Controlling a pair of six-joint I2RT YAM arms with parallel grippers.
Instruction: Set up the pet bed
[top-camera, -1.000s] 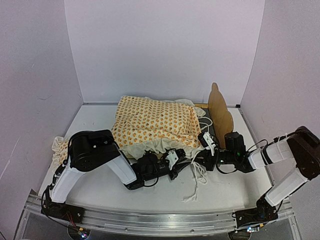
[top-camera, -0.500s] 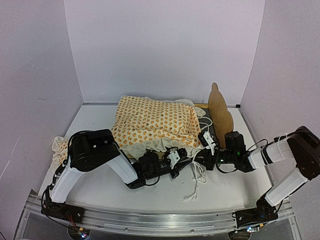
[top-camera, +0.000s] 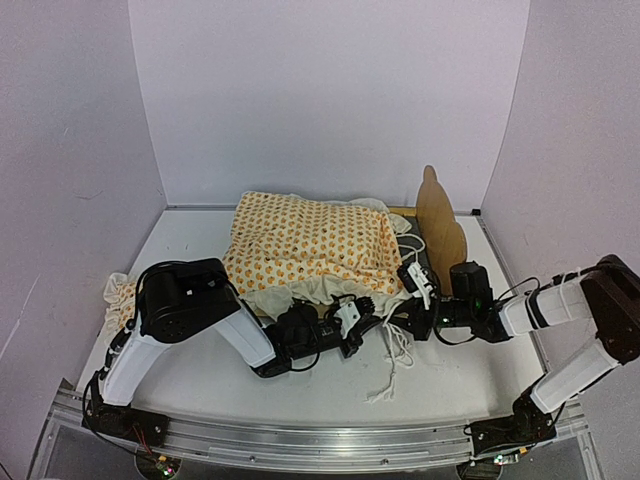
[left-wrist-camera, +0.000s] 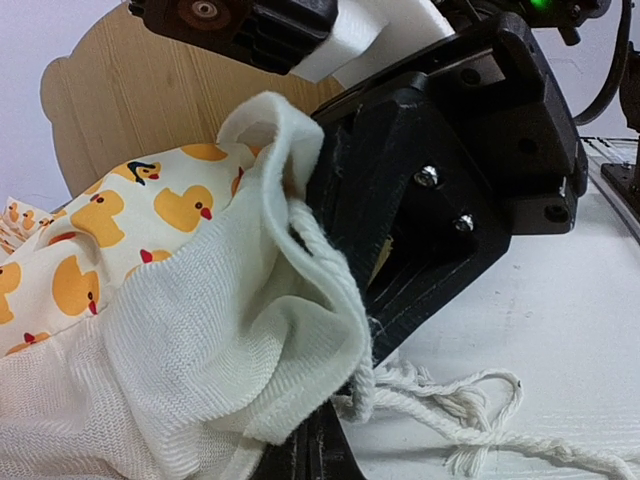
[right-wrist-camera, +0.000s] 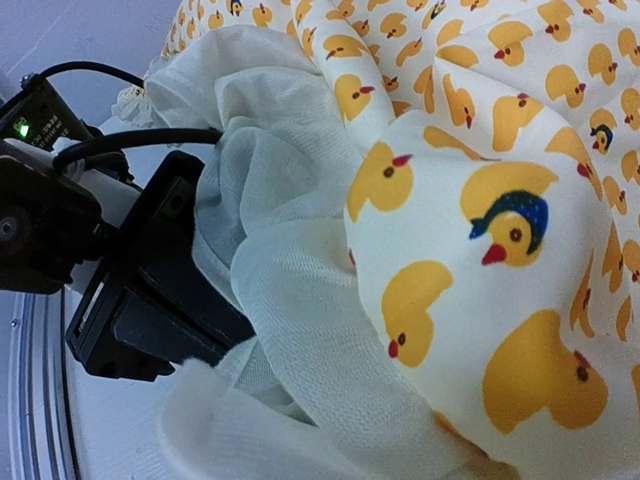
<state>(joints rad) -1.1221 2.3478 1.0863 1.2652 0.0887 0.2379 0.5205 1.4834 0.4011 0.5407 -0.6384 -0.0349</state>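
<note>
Left gripper (top-camera: 365, 322) and right gripper (top-camera: 405, 318) both closed at the cover (top-camera: 310, 240) ties beside the pet bed (top-camera: 440, 230). Tie ends loose on table (top-camera: 200, 240).

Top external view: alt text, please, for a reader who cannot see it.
A duck-print cover lies heaped over a small wooden bed on a white table, its headboard upright at the right. The left gripper and right gripper reach in low and meet, shut at the cover's white ties.
</note>
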